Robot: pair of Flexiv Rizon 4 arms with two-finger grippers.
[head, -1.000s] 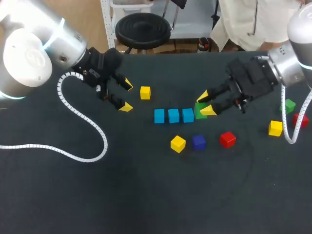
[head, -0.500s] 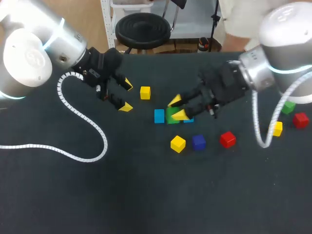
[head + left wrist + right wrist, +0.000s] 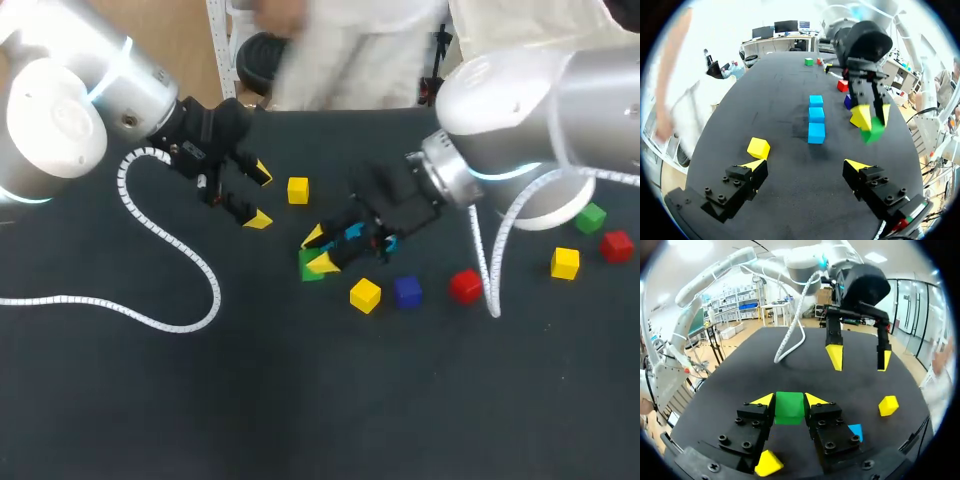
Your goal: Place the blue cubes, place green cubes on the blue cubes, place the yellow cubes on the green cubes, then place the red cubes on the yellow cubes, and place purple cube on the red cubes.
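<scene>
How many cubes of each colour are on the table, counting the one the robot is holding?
Blue cubes: 3
Green cubes: 2, one green cube in the right end effector
Yellow cubes: 3
Red cubes: 2
Purple cube: 1
Total: 11

Rounded silver-white left arm (image 3: 60, 110) and right arm (image 3: 530, 110), each with a thin pale-blue ring and a white ribbed cable (image 3: 50, 298), end in the black, screw-studded left gripper (image 3: 260, 196) and right gripper (image 3: 318, 250), tipped with yellow wedges; a red-green spot, possibly a label, marks the left.
</scene>
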